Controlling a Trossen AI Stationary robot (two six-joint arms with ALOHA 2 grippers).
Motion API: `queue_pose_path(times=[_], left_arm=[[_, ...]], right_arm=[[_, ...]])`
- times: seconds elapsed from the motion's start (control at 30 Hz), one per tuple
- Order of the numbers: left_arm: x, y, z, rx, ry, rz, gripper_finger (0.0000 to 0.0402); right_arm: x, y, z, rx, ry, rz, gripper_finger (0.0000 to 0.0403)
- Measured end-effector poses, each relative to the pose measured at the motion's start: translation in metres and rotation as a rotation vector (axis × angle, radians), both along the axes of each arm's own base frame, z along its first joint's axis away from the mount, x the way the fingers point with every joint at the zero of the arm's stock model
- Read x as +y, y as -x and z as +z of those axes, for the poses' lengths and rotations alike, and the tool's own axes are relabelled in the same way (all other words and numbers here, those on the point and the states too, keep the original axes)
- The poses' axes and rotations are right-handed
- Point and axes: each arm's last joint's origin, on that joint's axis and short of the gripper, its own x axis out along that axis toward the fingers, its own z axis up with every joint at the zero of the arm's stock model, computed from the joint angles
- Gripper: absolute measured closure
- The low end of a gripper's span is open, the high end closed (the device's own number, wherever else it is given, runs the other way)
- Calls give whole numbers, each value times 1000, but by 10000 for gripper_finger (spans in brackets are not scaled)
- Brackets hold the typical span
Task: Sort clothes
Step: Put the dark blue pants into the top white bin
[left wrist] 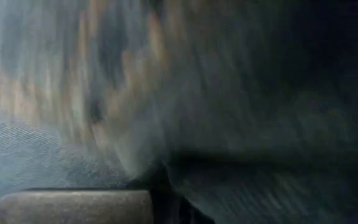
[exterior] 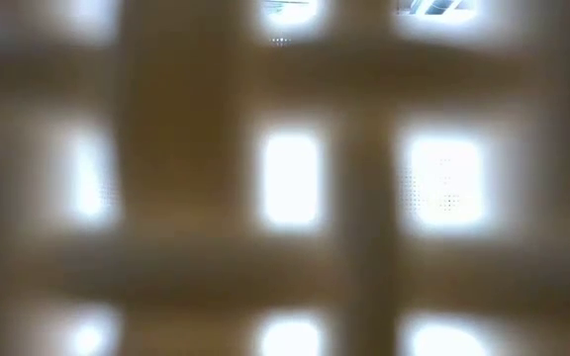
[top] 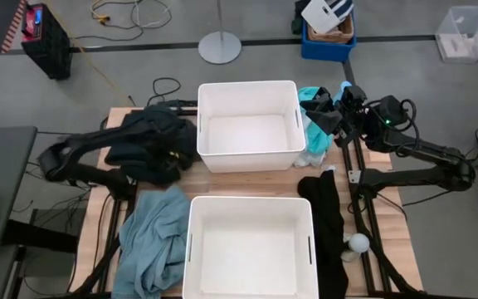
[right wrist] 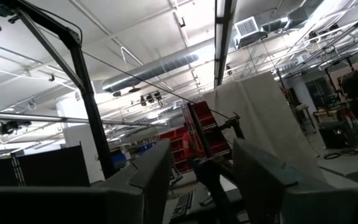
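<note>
A dark pile of clothes (top: 152, 145) lies at the table's left and covers the end of my left arm (top: 65, 158). The left wrist view is blurred and shows a gripper finger, dark and blue-grey cloth (left wrist: 229, 93) and streaks of the table. A blue-grey garment (top: 152, 241) lies at the near left. A black garment (top: 326, 220) lies at the right. Turquoise and whitish clothes (top: 314, 124) lie at the far right, beside the far bin. My right gripper (top: 332, 116) is over them, tipped up toward the ceiling, open and empty (right wrist: 197, 180).
Two white bins stand in the middle of the table, one far (top: 293, 91) and one near (top: 305, 208). A small pale round object (top: 357, 242) lies by the black garment. A blurred lattice (exterior: 166, 178) close to the lens fills the low view.
</note>
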Motion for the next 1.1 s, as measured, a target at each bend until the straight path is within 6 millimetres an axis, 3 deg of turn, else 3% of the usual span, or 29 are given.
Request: queue_pose_path(times=[0.43,0.67,0.9,1.0,1.1], left_arm=[[-48,62,160,-635,-468,57,335],[-60,79,231,-804,-670,33,335],[-54,70,294,-953,-796,-43,335],[-44,52,318,-1074,-818,-126,335],[-32,23,327,-1116,-796,-210,335]], right_arm=[[0,0,0,0,8,-6,214],[0,0,0,0,8,-6,214],[0,0,0,0,8,-4,214],[0,0,0,-1,8,-4,214],[0,0,1,-9,11,-5,214]])
